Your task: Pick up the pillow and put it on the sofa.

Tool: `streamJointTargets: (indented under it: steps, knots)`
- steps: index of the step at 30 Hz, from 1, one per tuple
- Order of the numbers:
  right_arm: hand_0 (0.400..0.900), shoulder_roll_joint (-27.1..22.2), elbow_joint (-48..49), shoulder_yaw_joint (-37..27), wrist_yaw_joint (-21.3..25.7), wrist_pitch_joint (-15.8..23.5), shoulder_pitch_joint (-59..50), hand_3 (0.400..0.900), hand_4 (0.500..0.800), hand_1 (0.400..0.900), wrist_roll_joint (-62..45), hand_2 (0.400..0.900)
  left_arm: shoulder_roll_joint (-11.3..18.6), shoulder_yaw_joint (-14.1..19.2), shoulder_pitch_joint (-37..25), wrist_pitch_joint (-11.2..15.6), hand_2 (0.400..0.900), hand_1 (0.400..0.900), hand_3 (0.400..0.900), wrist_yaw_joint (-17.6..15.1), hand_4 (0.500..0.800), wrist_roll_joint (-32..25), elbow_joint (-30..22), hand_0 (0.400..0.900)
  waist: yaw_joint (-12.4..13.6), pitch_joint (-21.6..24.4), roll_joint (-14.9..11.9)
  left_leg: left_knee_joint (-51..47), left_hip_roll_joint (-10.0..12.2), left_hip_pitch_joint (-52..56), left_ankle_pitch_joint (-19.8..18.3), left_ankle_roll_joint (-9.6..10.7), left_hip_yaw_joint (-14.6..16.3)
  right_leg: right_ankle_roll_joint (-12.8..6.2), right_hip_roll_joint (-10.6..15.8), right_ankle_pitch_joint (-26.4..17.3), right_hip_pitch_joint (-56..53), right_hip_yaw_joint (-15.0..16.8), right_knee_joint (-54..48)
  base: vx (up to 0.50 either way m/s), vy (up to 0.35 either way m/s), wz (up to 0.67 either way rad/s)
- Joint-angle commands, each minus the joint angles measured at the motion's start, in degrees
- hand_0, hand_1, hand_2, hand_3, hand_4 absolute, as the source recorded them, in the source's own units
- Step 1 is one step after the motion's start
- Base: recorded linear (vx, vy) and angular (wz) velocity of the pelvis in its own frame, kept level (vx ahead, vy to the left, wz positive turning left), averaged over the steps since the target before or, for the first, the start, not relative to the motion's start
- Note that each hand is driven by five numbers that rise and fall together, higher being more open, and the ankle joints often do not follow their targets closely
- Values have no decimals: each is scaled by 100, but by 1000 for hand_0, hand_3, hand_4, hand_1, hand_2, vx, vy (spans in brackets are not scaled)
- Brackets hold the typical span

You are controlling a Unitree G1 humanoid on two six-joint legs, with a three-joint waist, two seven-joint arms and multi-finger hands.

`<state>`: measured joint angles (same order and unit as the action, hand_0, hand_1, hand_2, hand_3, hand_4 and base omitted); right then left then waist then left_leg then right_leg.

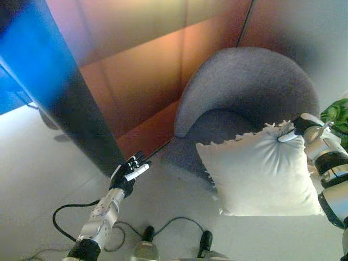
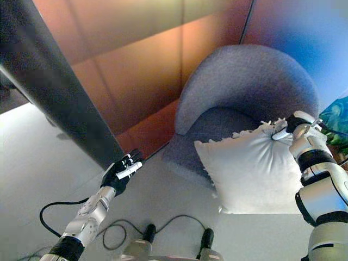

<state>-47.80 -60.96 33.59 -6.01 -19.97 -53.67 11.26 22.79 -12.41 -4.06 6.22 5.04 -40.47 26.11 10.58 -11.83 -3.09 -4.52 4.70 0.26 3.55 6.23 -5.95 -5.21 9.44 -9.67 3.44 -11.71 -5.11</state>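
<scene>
Pillow [image 1: 260,173] lifted, right hand [image 2: 292,125] pinching its top corner, just before grey sofa [image 1: 255,81]; placing remains; left hand [image 1: 130,173] loosely extended, empty

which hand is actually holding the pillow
The right hand: it grips the white pillow at its upper corner, in front of the grey sofa. The left hand hangs free, holding nothing.

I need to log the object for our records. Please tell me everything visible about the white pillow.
The white square fabric pillow has a frilled edge, and its cover looks smooth and slightly shiny. It hangs tilted in the air, in front of the grey rounded upholstered sofa chair and partly over its seat. The right hand pinches its upper right corner, where the cloth gathers into creases. Nothing else touches it.
</scene>
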Motion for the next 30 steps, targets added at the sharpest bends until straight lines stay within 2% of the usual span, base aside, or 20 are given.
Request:
streamJointTargets:
  steps: [1,2,3,4,14,21,30]
  knots:
    - [400,-451,-50,637,858,-205,-2018,400,500,400,-58,400,327,-392,-1056,649,900,900,900,10,800,-152,-826,900,168,-307,-60,-48,121,-294,55,7,-106,-582,218,120,-311,113,11,-111,-31,-2]
    - [620,-433,-76,668,910,-266,-2056,620,632,620,-114,620,333,-406,-1068,670,900,900,900,1,800,-159,-829,900,171,-333,-54,-48,127,-321,65,5,-107,-576,210,116,-287,115,11,-79,-17,-2]
    - [620,-401,-138,682,941,-272,-2108,620,632,620,-58,620,338,-428,-1093,698,900,900,900,-17,800,-172,-828,900,174,-368,-44,-48,124,-357,75,1,-111,-568,200,114,-255,119,11,-63,1,-2]
    - [900,-369,-176,711,989,-293,-2151,900,800,900,-23,900,338,-438,-1113,710,900,900,900,-25,800,-187,-832,900,176,-389,-31,-48,121,-386,84,-1,-116,-562,196,112,-227,126,11,-54,14,-3]
    - [900,-419,-388,790,1302,-289,-2255,900,800,900,83,900,440,-495,-1049,749,900,900,900,-45,800,-297,-887,900,164,-361,-14,-48,57,-421,99,-11,-56,-582,234,86,-196,139,18,0,7,-1]
    - [900,-493,-404,671,1102,-198,-2097,900,800,900,190,900,437,-439,-926,629,900,900,900,-2,800,-254,-882,900,140,-172,-79,-48,39,-261,50,-1,16,-606,266,107,-340,127,20,72,13,0]
    - [900,-514,-407,528,1185,-70,-1942,900,800,900,232,900,435,-385,-825,595,900,900,900,19,800,-262,-822,900,134,-63,-94,-48,49,-162,10,14,38,-612,267,137,-439,124,14,21,-1,0]
